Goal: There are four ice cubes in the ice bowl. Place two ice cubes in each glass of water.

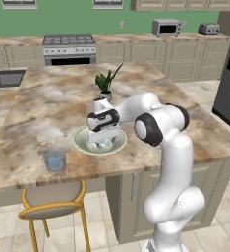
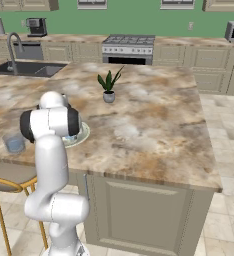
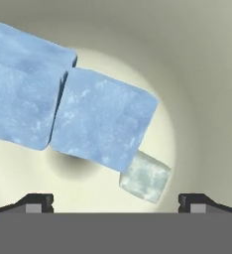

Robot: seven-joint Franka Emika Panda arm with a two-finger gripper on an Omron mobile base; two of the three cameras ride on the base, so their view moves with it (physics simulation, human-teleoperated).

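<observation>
Marble island: bowl, glass, plant.

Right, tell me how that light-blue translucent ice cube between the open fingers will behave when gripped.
The light-blue translucent ice cube looks rigid with flat faces, so the open gripper can probably clamp it squarely. Its frosted surface suggests it may slip. It touches a neighbouring cube and a paler small cube in the cream shallow bowl, so those will likely shift.
</observation>
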